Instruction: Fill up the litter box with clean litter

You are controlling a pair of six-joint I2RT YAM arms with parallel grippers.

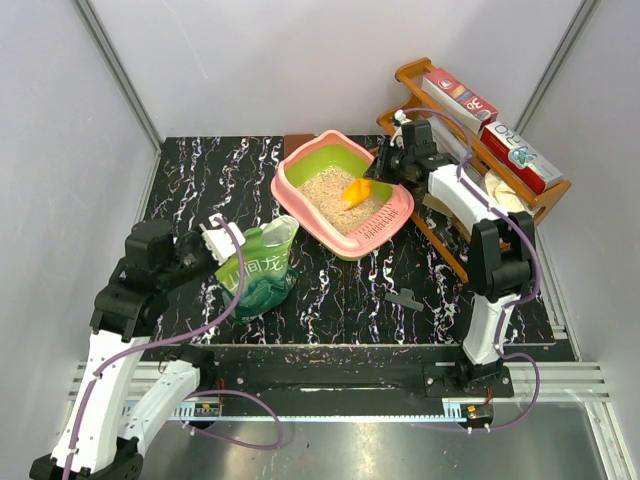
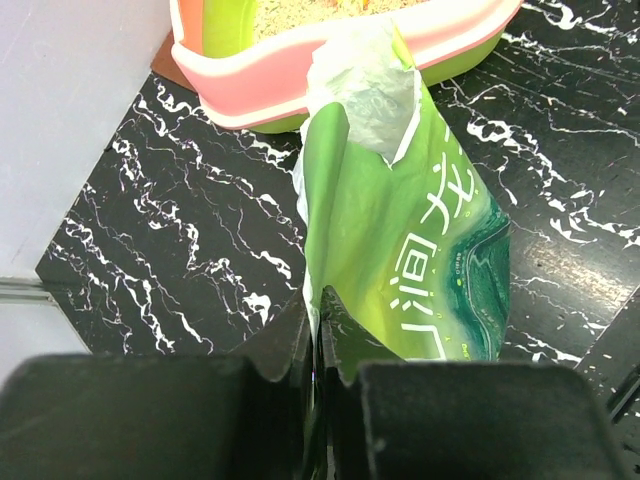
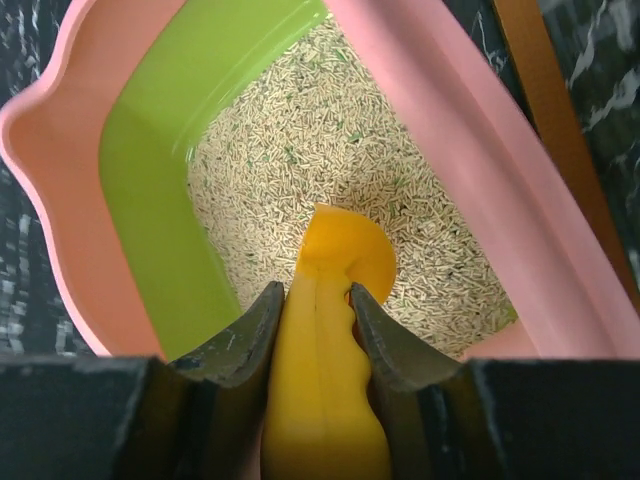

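Pink plastic with lime-green inner walls, the litter box [image 1: 300,168] sits slantwise at the far middle of the table [image 1: 200,180]. Its slotted lip is turned toward the near right, and its right side is close beside the wooden rack [image 1: 442,238]. Beige litter [image 1: 322,188] covers its floor from wall to wall, so I'd say the filling is well along.

A yellow-orange scoop [image 1: 356,192] rests blade-down on the grains. The right gripper [image 3: 313,292] pinches its handle from both sides, reaching in over the box's far right rim. To my eye the scoop is held that way to spread or level the heap, not to lift anything out.

Nearer the arms stands the green bag [image 1: 260,268], its torn mouth tipped toward the box's near rim. Whether it touches the pink edge I cannot tell. The left gripper [image 2: 315,305] has its fingers pressed together on the bag's side edge, which looks meant to keep it upright and ready for another pour.

The rack hems in the right arm on its outer side, with two red boxes [image 1: 460,97] lying on its top shelf. A small black piece [image 1: 405,298] lies on the table, well apart from the work. The bag itself stands between the left arm and the box.
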